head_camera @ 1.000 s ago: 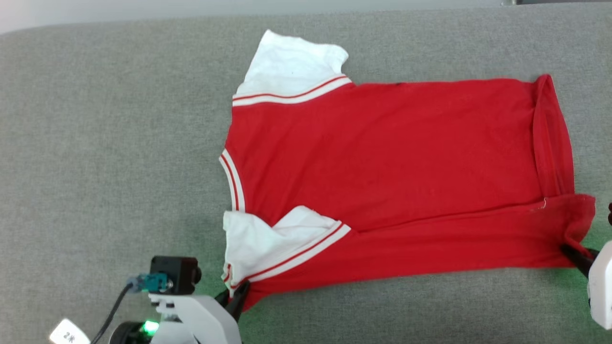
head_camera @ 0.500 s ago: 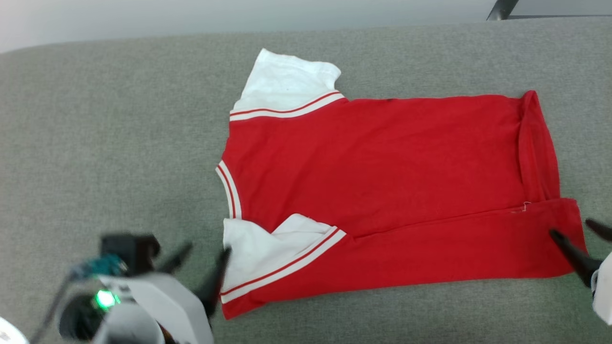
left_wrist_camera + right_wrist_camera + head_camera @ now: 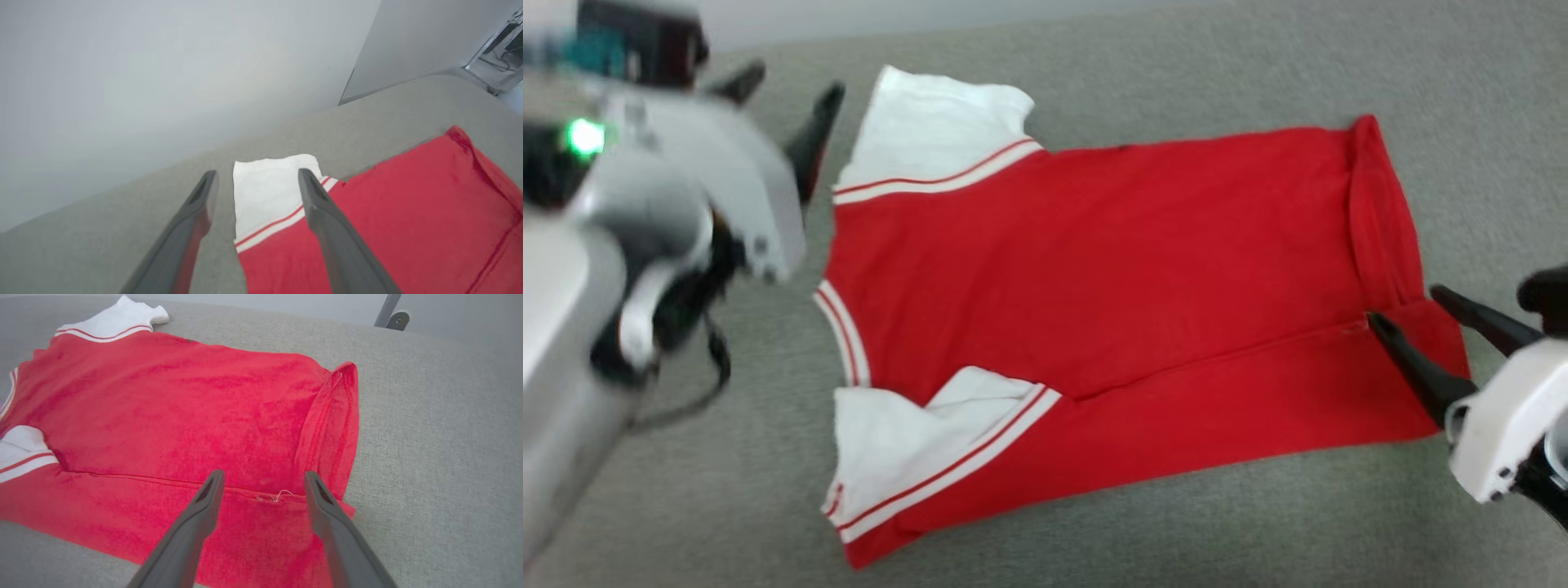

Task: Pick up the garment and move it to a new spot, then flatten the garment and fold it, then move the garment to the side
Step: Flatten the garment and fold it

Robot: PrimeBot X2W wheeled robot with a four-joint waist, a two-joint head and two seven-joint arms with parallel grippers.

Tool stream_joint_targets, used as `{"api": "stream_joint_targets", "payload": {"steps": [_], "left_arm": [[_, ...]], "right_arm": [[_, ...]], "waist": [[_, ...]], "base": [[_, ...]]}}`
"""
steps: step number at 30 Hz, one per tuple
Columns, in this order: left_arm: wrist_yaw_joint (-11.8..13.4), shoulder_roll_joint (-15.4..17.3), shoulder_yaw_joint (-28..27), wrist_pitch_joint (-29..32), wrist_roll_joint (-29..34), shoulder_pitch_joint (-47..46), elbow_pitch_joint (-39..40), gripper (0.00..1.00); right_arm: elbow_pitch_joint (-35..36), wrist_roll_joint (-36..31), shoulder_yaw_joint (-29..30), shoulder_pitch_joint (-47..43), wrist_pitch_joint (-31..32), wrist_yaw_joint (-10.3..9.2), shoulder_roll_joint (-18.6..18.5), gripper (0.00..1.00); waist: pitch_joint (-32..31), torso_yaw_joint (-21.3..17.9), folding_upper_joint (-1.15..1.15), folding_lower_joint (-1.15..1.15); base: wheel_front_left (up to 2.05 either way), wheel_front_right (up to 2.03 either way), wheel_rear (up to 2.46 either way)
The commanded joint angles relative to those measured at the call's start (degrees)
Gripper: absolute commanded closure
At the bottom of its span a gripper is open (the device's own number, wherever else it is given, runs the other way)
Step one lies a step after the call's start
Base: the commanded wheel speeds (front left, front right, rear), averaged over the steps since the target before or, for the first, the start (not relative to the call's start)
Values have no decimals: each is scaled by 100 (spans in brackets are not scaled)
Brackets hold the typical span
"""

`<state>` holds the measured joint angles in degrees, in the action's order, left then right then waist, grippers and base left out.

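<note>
The grey fabric surface (image 3: 1176, 531) is carrying the garment (image 3: 1111, 269), which is lying flat across its middle with the near long side folded over. The left gripper (image 3: 794, 80) is hanging by the far white sleeve (image 3: 939, 122), fingers wide apart and empty. The right gripper (image 3: 1404, 304) is hanging over the hem, also wide and empty. I think folding is going on. The next move is calling for the left to be pinching the far white sleeve and the right the hem.

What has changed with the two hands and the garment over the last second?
Both hands let go of the near edge of the garment and opened. The left hand swung away to the far white sleeve; the right hand edged farther along the hem. The garment stayed flat on the grey surface, near edge folded over.
</note>
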<state>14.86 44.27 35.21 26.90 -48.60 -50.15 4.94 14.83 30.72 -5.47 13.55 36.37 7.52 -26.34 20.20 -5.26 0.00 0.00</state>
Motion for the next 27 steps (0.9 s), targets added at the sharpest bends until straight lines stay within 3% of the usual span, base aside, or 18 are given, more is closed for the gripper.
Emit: {"api": "stream_joint_targets", "payload": {"steps": [1,6,13,18,27], "left_arm": [[-174,-150,52,82,16,-314,-335,0],[-786,-563,180,345,62,-1522,-1968,0],[-1426,-917,556,956,255,-2615,-4014,0],[-1632,-1047,688,1585,150,-2955,-5055,0],[-1888,-1105,926,2188,117,-3022,-5903,0]], "right_arm": [[-52,10,-100,163,-77,-8,30,0],[-292,87,-448,570,-344,-7,119,0],[-635,172,-834,950,-694,-7,160,0],[-817,234,-981,1100,-870,-7,139,0],[-1001,297,-1138,1190,-1008,-7,63,0]], "waist": [[394,-396,0,0],[791,-811,0,0],[1150,-1208,0,0],[1272,-1364,0,0],[1341,-1468,0,0]], "base": [[0,0,0],[0,0,0],[0,0,0],[0,0,0],[0,0,0]]}}
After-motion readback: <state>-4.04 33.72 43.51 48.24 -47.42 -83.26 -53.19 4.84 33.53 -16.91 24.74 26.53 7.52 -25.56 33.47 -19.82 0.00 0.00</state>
